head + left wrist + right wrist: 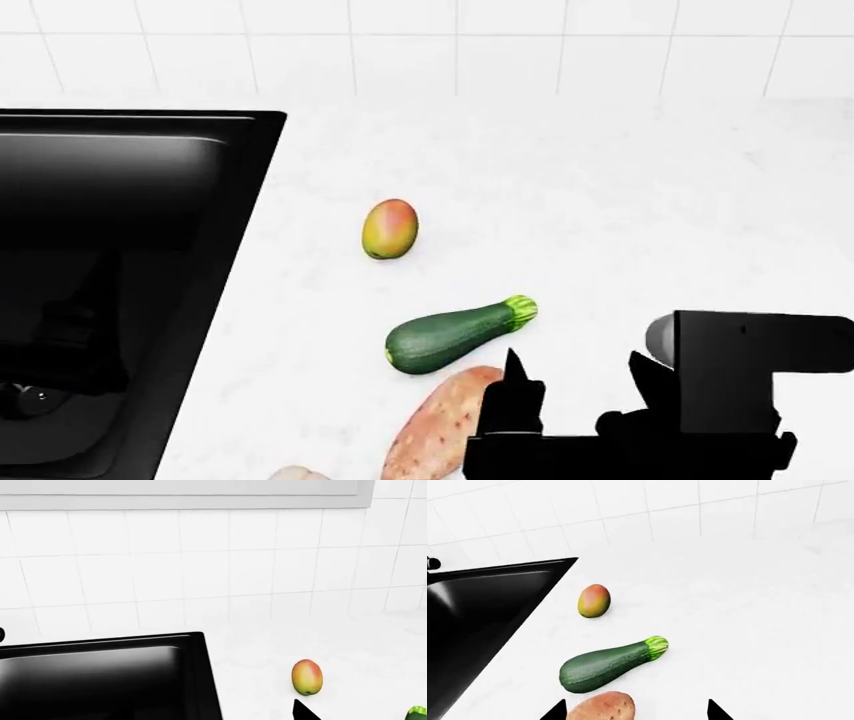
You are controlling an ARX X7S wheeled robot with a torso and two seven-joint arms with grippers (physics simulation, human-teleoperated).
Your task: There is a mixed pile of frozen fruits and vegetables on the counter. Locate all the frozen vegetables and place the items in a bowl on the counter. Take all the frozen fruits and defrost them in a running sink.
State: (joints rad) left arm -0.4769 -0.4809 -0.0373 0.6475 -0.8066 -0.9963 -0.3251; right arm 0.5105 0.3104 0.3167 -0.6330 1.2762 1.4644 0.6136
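1. The counter [641, 200] is stretching white beneath and beyond the right gripper [636, 711], running to the tiled wall.
2. The sink [120, 250] is lying well off to the right gripper's left side, glossy black, with a silver drain strainer [38, 397] showing in its basin.
3. The right gripper is hovering spread wide — its two dark fingertips [555, 711] are standing apart on either side of the sweet potato [602, 706], touching nothing that can be seen and holding nothing.
4. The zucchini [607, 664] is lying just past the sweet potato, ahead of the fingertips, its pale tip pointing away to the right.
5. The mango [594, 600] is resting farther ahead, apart from the zucchini, near the sink's edge.
6. The left gripper [303, 711] is showing only one dark tip near the mango — its opening cannot be told.
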